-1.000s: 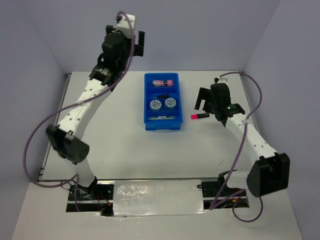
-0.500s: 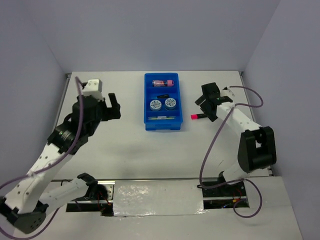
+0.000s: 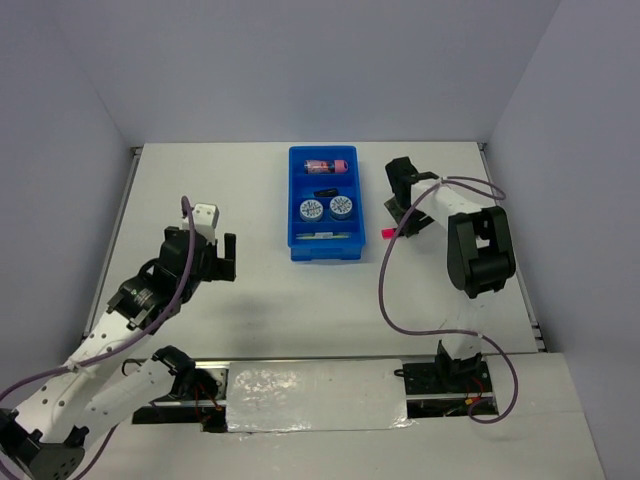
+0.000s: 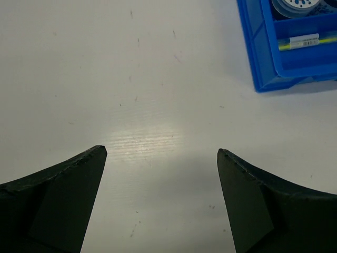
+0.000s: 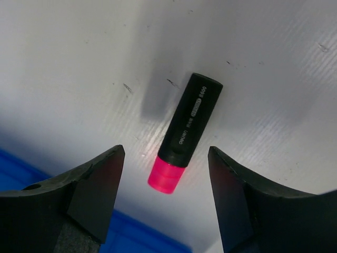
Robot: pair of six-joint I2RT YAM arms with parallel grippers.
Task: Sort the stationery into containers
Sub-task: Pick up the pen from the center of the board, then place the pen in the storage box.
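The bright blue tray [image 3: 293, 215] stands at mid-table. It holds a pink cylinder [image 3: 328, 165], a black marker [image 3: 323, 191], two round patterned tubs [image 3: 309, 210] and thin pale sticks [image 3: 322, 236], each kind in its own compartment. A black marker with a pink end [image 5: 189, 124] lies on the table just right of the tray; only its pink end [image 3: 386, 232] shows from above. My right gripper [image 5: 166, 150] is open, its fingers on either side of the marker's pink end and apart from it. My left gripper [image 4: 162, 153] is open and empty over bare table left of the tray.
The tray's near corner [image 4: 263, 74] shows at the upper right of the left wrist view, with a stick [image 4: 300, 41] inside. The tray's blue wall [image 5: 16, 168] lies close below the right fingers. A purple cable [image 3: 385, 290] loops from the right arm.
My left arm has swung down from high at the back to low over the front-left table. My right gripper has come down over the pink-ended marker.
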